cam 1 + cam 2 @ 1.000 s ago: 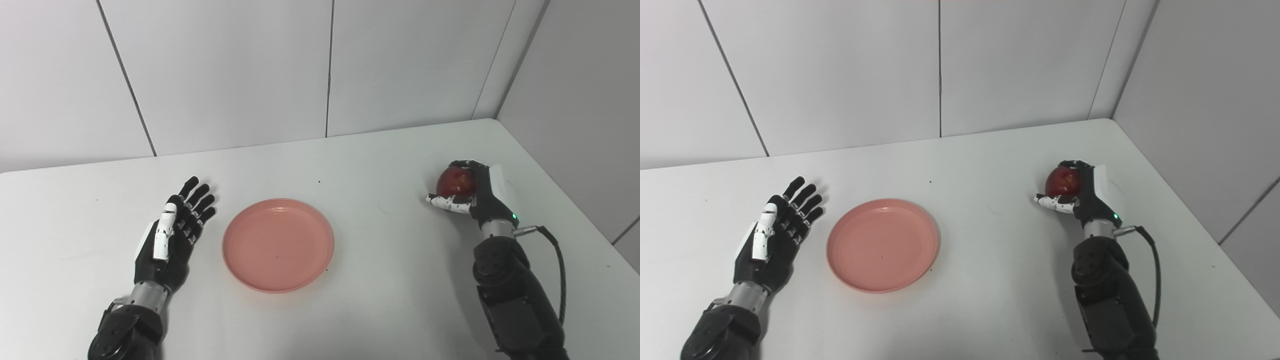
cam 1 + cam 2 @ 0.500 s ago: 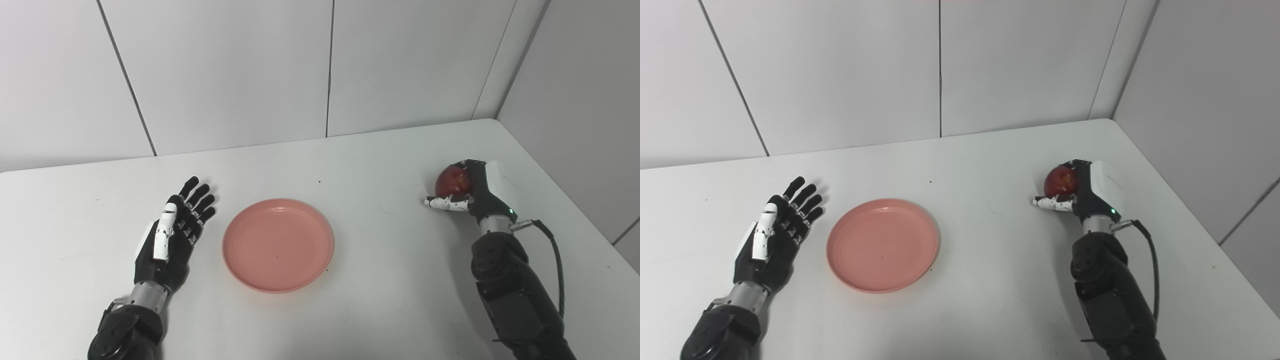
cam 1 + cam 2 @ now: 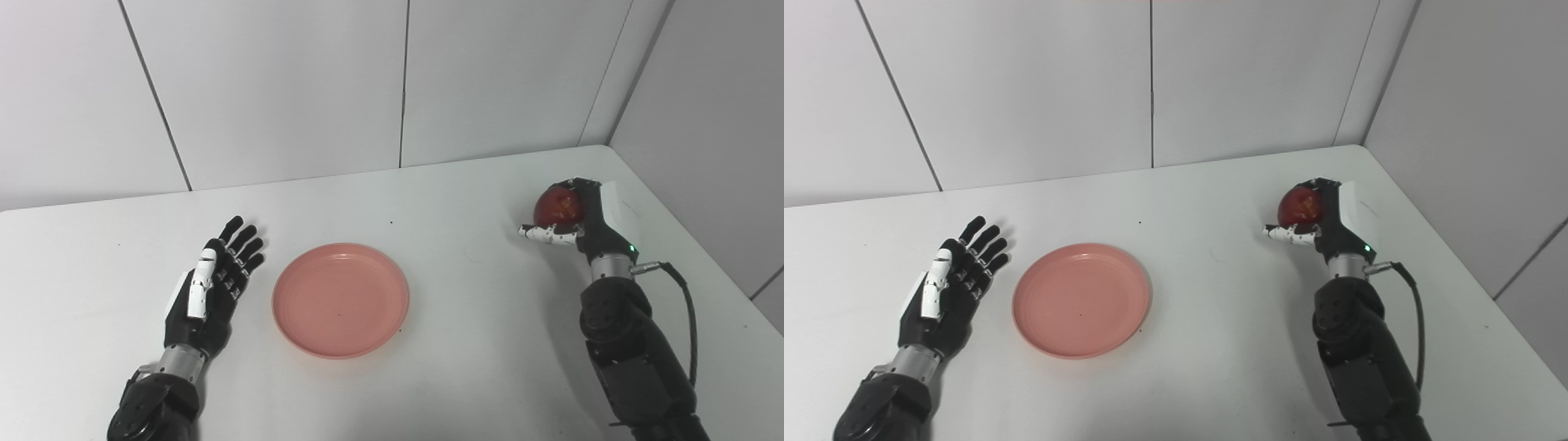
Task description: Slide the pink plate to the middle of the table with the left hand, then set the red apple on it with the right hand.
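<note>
Apple in R robot hand

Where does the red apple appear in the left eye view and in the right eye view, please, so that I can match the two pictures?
Left eye view: the red apple sits at the right, in the right hand, near the table's far right corner.
Right eye view: the red apple appears right of centre, in the same hand.
Shared landmark: the pink plate, left of the apple in both.
</note>
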You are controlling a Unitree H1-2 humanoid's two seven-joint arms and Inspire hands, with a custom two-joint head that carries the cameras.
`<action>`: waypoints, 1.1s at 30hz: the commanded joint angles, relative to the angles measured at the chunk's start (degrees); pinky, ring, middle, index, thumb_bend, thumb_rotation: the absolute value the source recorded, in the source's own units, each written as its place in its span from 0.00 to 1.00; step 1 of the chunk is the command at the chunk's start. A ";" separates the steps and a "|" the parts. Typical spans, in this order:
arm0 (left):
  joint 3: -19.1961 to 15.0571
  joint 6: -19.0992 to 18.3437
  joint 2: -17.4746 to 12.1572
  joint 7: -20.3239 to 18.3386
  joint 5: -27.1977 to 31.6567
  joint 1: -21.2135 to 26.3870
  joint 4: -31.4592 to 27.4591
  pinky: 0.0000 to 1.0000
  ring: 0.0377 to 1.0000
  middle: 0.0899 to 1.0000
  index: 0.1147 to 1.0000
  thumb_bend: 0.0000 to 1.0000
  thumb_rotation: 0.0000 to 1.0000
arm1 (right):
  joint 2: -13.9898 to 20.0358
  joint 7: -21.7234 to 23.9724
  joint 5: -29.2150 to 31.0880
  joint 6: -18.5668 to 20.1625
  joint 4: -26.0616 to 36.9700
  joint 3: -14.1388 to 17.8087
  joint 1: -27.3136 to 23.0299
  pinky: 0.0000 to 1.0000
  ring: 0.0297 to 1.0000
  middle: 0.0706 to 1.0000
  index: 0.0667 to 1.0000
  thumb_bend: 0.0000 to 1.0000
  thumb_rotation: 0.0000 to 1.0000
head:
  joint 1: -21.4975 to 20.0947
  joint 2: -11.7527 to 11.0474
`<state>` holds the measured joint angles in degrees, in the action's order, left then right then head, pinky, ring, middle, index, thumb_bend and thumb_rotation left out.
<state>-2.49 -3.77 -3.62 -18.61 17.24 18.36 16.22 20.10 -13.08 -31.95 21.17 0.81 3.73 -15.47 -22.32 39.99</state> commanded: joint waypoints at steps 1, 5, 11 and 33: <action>0.30 -3.94 -0.20 1.15 -0.44 -2.03 1.33 0.93 0.92 0.92 0.91 0.37 1.00 | 1.11 -0.37 0.02 -2.13 3.09 0.66 -1.65 0.36 0.41 0.44 0.45 0.52 0.13 | 0.28 0.05; 0.53 -4.11 0.13 1.69 -0.79 -2.10 1.04 0.93 0.92 0.92 0.91 0.37 1.00 | 1.02 1.56 -0.11 -1.08 7.07 0.12 -2.02 0.38 0.42 0.45 0.45 0.52 0.13 | 1.02 -0.07; 1.02 -4.75 0.71 2.88 -1.23 -2.48 0.12 0.93 0.92 0.92 0.91 0.37 1.00 | 0.17 4.31 -0.41 -0.10 11.08 -1.12 -3.18 0.36 0.41 0.44 0.45 0.52 0.13 | 2.57 -0.48; 3.38 -4.46 2.78 5.45 -2.66 -3.33 -1.25 0.92 0.92 0.93 0.91 0.38 1.00 | -5.88 9.47 -6.38 -1.64 10.95 -11.99 -11.21 0.30 0.35 0.42 0.45 0.52 0.13 | 10.13 -1.67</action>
<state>0.15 -4.50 -1.11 -13.89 15.69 17.08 13.38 14.20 -2.88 -37.62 22.46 10.78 -8.20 -23.57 -12.74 38.41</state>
